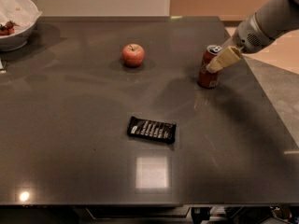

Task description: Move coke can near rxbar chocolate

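Note:
The coke can, red with a silver top, stands upright at the right of the dark table. My gripper reaches in from the upper right and sits against the can's upper right side, partly covering it. The rxbar chocolate, a flat black wrapper with white lettering, lies near the table's middle, well to the lower left of the can.
A red apple sits at the back middle of the table. A white bowl with food stands at the far left corner. The table's right edge runs close behind the can, and the front edge is at the bottom.

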`<state>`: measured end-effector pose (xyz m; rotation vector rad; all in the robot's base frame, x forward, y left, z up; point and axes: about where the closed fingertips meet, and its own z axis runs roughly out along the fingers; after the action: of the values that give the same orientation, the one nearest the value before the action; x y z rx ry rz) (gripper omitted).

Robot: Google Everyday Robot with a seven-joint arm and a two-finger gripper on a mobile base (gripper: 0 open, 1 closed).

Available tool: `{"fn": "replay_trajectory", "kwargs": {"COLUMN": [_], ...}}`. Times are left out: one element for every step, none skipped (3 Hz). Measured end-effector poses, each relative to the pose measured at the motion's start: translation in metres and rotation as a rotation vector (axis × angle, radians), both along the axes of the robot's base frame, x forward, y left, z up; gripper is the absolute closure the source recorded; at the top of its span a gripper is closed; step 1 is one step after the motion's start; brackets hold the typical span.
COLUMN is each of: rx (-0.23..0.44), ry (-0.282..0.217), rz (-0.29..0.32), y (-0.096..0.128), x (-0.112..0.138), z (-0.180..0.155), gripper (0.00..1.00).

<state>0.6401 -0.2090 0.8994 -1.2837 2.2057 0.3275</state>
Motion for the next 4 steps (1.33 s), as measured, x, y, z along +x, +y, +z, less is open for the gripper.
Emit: {"fn": "replay_trajectory", "kwargs": {"rx": [0.027,0.063,0.105,0.131], "ry": [-0.004,-0.008,0.003,0.027], "rz": [0.015,0.069,0.145,0.231], "y": [0.007,0.022,0.047,0.073], "x": [-0.004,-0.021,-0.044,-0.071], "z": [0.002,0.010,0.016,0.018], "gripper": [0.65,0.88,1.00,1.00]}}
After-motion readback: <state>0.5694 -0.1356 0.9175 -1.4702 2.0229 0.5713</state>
